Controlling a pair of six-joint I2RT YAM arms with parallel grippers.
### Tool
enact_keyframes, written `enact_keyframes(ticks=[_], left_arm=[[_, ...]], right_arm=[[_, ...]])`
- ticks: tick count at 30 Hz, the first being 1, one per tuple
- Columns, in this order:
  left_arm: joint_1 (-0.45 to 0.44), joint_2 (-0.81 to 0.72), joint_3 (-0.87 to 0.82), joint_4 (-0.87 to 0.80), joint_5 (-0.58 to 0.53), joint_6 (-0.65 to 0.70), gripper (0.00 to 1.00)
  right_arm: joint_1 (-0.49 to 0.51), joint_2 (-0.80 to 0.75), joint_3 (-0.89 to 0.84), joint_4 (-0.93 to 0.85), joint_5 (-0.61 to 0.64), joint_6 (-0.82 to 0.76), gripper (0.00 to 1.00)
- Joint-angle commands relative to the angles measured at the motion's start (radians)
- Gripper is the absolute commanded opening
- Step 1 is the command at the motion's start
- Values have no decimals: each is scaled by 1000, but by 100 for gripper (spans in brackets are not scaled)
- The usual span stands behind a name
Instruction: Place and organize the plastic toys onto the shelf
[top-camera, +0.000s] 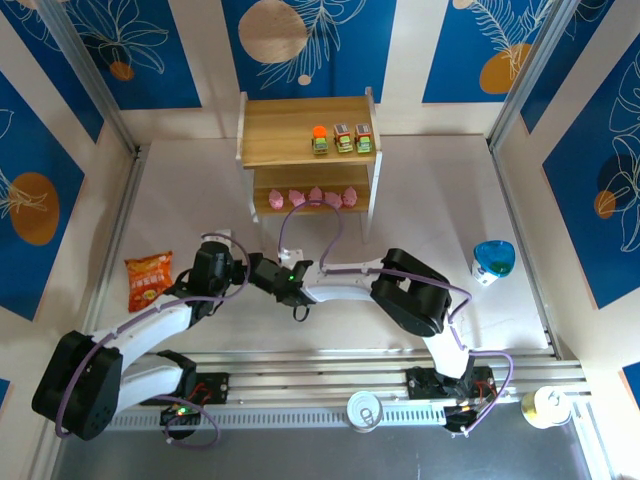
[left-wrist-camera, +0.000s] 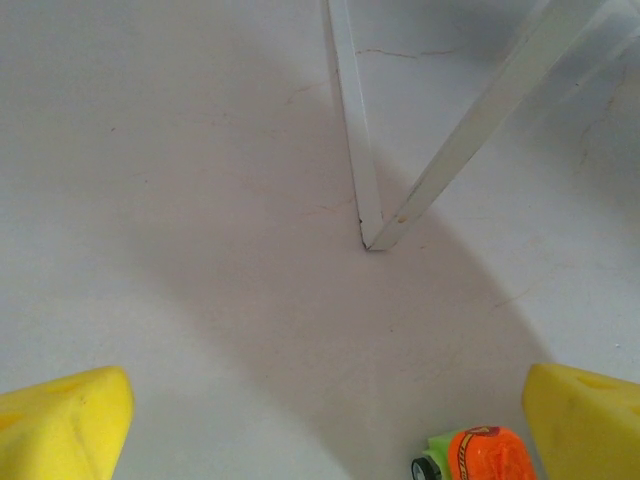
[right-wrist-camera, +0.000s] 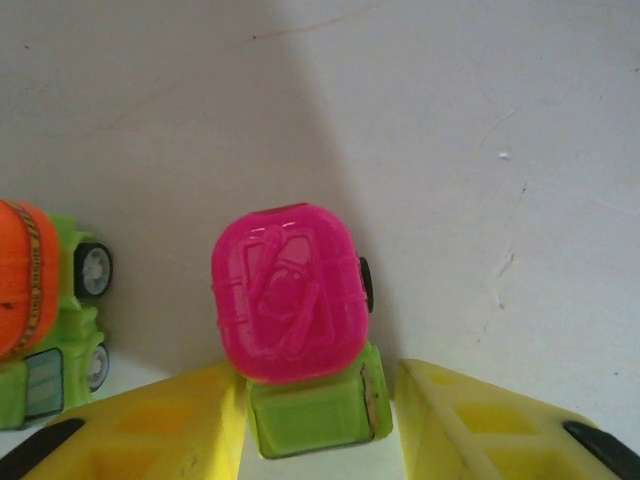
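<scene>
The magenta-topped car sits on the table between the fingers of my right pincer, its near end just inside the frame. The jaws are partly closed and hug its green sides, but I cannot tell whether they truly press it. The orange-topped car, half cut off, lies just left of it beside my left pincer, which is spread wide and holds nothing; farther off stands the shelf, with three cars on top and small pink figures below.
</scene>
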Motion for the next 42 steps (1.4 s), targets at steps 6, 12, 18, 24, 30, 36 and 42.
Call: enact_keyframes(ticks=[6,12,18,24,30,36,42], left_arm=[[13,16,2,25,40,-10,99],[16,25,3,30,52,-13,99],[19,28,2,31,57,-13,99],[19,31,3,33,60,-14,99],[19,32,2,35,61,-11,99],[19,41,6,38,69,-13,99],[19,41,6,39,71,-11,99]], right_arm=[[2,36,47,-32,46,-9,43],[-1,39,39,-8,55,-74,43],[-4,27,7,36,46,-151,43],[-15,16,-34,82,23,-188,41],[-18,5,-49,89,33,-186,37],[-23,-11,-55,84,46,-176,34],[-20,-66,-75,77,70,-166,31]])
